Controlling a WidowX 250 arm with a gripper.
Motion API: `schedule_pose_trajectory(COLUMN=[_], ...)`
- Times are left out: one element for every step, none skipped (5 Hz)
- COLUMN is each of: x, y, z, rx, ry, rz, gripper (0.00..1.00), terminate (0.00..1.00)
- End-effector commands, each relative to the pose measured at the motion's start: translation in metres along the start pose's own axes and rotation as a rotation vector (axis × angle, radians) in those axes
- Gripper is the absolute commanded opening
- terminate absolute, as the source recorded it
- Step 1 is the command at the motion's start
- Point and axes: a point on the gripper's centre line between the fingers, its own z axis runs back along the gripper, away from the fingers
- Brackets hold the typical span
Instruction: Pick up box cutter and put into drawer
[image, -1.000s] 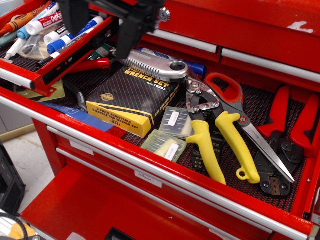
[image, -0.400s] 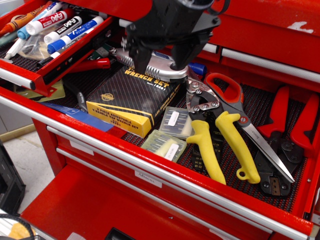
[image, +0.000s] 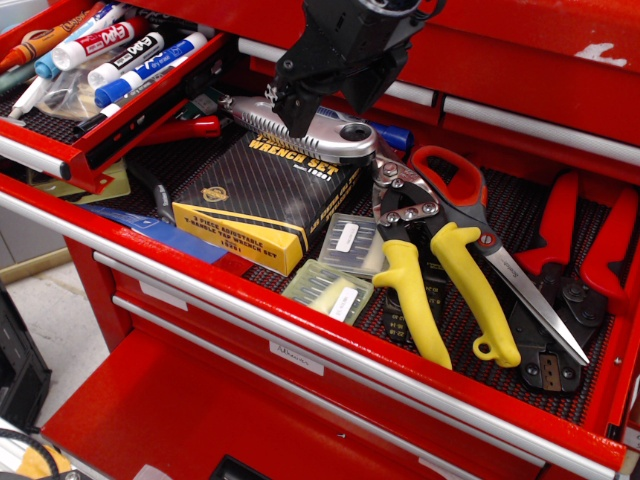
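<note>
The black claw (image: 312, 100) hangs right over the silver box cutter (image: 305, 130), which rests on the wrench set box (image: 265, 200) in the drawer (image: 330, 350); I cannot tell whether it grips.

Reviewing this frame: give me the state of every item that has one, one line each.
box cutter: lying in the open drawer, partly on the wrench set box, not lifted
gripper: just above the box cutter; cannot tell how the jaws stand
drawer: pulled open
wrench set box: closed, lying flat
yellow-handled snips: blades closed
markers: capped, in the upper tray
</note>
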Motion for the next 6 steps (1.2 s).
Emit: schedule_pose_trajectory(x=[0.022,0.028,0.030,0.030,0.030,0.026], y=[-0.019,-0.026,-0.027,-0.023,-0.018,-0.017], z=[-0.013,-0.024,-0.037,-0.043,-0.048,-0.057], rx=[-0.148,-0.197,-0.223,-0.198,-0.193,-0.201], ry=[-0.017,-0.016,0.001,-0.003,0.010,0.022], rz=[0.069,0.068,0.052,0.071,0.073,0.086], gripper=[1.00,1.00,1.00,1.00,1.00,1.00], terminate=[0.00,0.00,0.00,0.00,0.00,0.00])
